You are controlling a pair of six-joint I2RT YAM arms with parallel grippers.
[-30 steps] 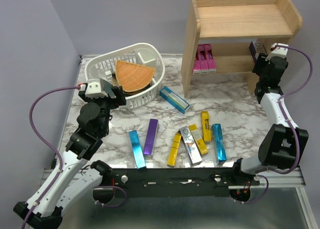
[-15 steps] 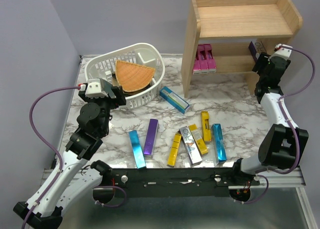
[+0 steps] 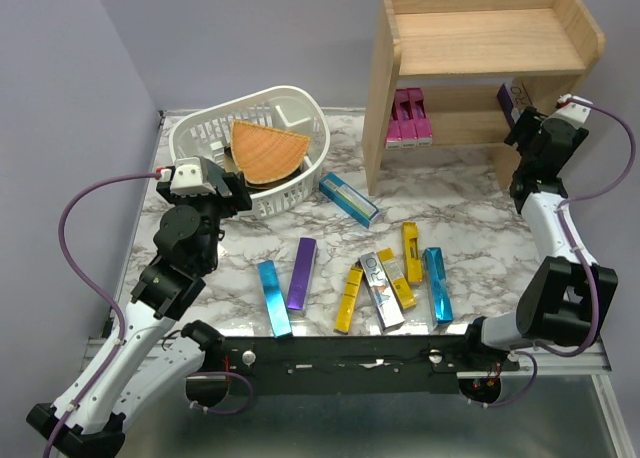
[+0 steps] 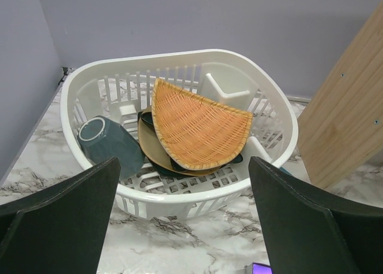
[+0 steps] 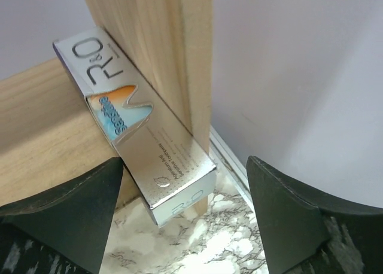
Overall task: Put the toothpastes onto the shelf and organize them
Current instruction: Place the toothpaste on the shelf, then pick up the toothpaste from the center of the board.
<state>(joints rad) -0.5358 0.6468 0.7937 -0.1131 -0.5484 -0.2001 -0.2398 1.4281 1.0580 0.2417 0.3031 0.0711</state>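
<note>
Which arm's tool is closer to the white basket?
Left. The left tool hovers just in front of the basket, facing it; the right tool is far off at the shelf's lower tier.

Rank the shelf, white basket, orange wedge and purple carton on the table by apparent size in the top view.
Largest to smallest:
1. shelf
2. white basket
3. orange wedge
4. purple carton

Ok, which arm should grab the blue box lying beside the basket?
Left, probably. The left gripper is open, empty and close to the blue box by the basket. The right gripper is away at the shelf's lower tier, beside the silver box there.
</note>
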